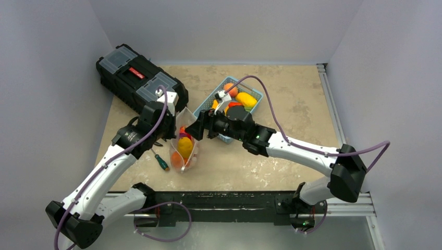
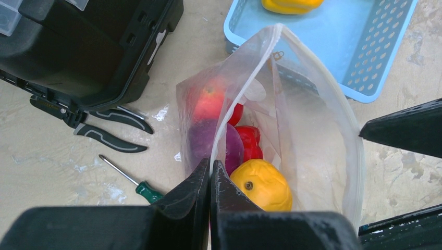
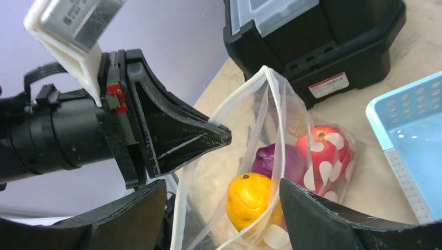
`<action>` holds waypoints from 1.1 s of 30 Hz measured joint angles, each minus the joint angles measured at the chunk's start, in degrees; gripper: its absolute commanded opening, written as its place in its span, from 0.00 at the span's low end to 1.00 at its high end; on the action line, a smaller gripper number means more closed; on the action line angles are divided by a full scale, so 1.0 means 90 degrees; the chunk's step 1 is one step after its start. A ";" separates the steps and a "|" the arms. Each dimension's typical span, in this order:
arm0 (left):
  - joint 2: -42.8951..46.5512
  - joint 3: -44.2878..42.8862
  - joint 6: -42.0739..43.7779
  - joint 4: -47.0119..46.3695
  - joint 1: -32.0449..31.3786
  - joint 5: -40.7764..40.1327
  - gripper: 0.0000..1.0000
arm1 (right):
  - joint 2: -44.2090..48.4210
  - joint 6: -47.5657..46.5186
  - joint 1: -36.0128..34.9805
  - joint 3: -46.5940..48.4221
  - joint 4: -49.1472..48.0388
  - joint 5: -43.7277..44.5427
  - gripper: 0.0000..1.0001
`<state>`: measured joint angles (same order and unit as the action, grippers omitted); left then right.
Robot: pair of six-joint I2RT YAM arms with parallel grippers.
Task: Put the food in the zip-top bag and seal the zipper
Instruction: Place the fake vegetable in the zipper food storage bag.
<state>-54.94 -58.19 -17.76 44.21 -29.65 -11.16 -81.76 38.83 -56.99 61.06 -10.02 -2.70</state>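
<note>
The clear zip-top bag (image 1: 183, 152) stands upright between the arms with its mouth open. My left gripper (image 2: 211, 165) is shut on the near rim, pinching the zipper (image 3: 245, 86) strip. Inside lie a yellow fruit (image 2: 263, 183), a purple piece (image 2: 200, 140), a red pepper (image 2: 249, 140) and a red-orange fruit (image 2: 208, 101). Just above the bag mouth my right gripper (image 3: 223, 185) hangs open, holding nothing, with the yellow fruit (image 3: 249, 200) below its fingers. More food, an orange piece (image 1: 230, 89) and a yellow one (image 1: 246, 99), remains in the basket.
A light blue perforated basket (image 1: 259, 107) sits just right of the bag. A black toolbox (image 1: 138, 78) fills the back left. A green-handled screwdriver (image 2: 140, 187) and black pliers (image 2: 109, 130) lie on the table left of the bag.
</note>
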 measured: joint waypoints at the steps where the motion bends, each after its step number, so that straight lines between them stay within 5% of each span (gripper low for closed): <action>1: 0.0017 0.0000 0.0000 0.0000 0.0000 -0.0002 0.00 | 0.0024 -0.0036 0.0000 0.0041 0.0027 0.0029 0.76; 15: 0.0702 0.0202 -0.0024 -0.0080 0.0000 -0.0313 0.00 | 0.0034 -0.0386 -0.0046 0.0593 0.1081 0.0525 0.74; 19: 0.0899 0.0311 -0.0022 -0.0146 0.0000 -0.0333 0.00 | -0.0386 -0.0347 -0.0080 0.0661 0.1112 0.0333 0.52; 22: 0.0816 0.0308 -0.0022 -0.0155 0.0000 -0.0330 0.00 | -0.0685 -0.0231 -0.0097 0.0661 0.1105 0.0187 0.17; 24: 0.0712 0.0308 -0.0022 -0.0155 0.0000 -0.0325 0.00 | -0.0845 -0.0177 -0.0112 0.0685 0.1134 0.0160 0.05; 30: 0.0714 0.0308 -0.0022 -0.0160 0.0000 -0.0347 0.00 | -0.0930 -0.0197 -0.0121 0.1239 0.1596 0.0189 0.00; 33: 0.0780 0.0308 -0.0024 -0.0163 0.0000 -0.0432 0.00 | -0.0789 -0.0199 -0.0119 0.1416 0.1600 0.0177 0.12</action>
<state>-47.92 -55.42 -17.98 42.74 -29.65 -15.05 -88.86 37.04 -58.06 73.80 4.38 -1.10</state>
